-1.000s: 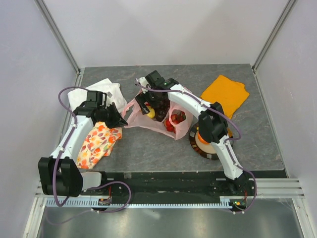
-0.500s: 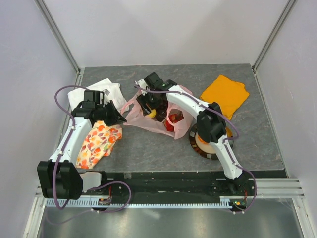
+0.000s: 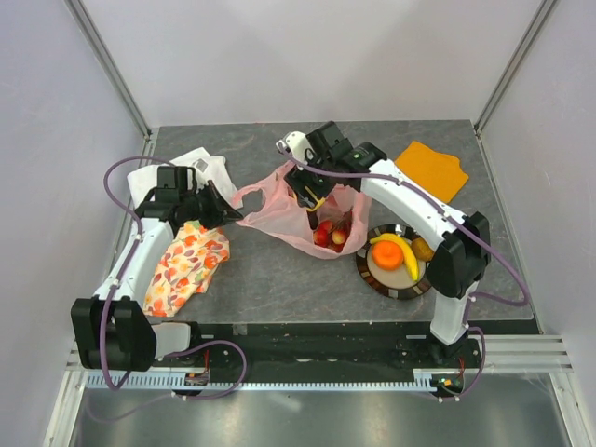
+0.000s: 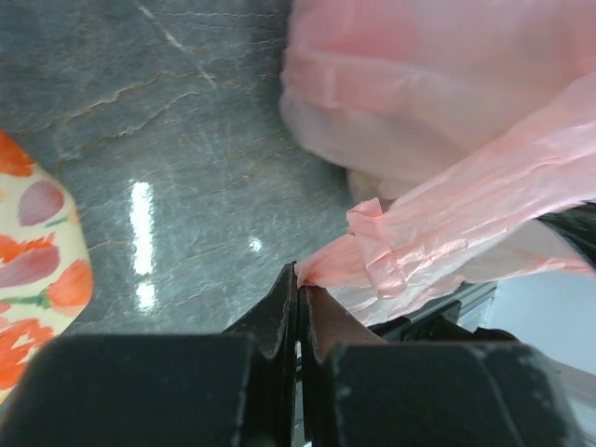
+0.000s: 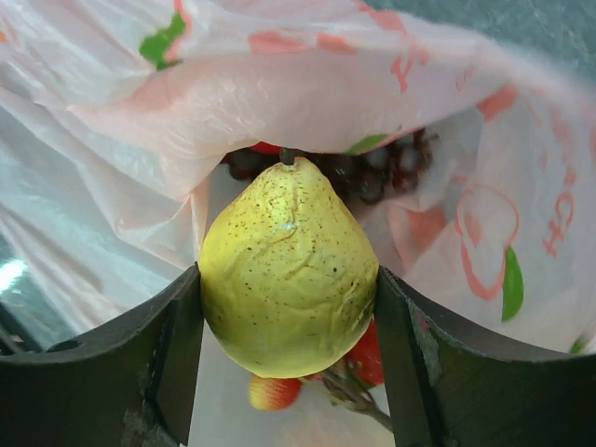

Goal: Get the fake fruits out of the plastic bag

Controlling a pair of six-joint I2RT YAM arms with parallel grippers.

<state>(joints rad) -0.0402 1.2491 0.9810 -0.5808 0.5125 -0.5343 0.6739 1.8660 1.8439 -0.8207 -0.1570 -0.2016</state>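
Right gripper [image 5: 287, 300] clamps yellow fruit [image 5: 279, 233] inside plastic bag [image 5: 466, 233] mouth; left gripper [image 4: 298, 284] is pinched shut on the bag edge. Lift straight up clear of the bag, then carry to plate [image 3: 368, 277]

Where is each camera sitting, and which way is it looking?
Top camera: high above and behind the arms, looking down at the table; the left arm and right arm show whole, bases nearest.
Left wrist camera: on the left arm, looking along the left hand, shut on a strip of the pink bag; only its dark fingers show.
Right wrist camera: on the right arm, looking into the bag; the right hand squeezes a yellow fruit between its fingers.
Shared: all three see the pink bag.
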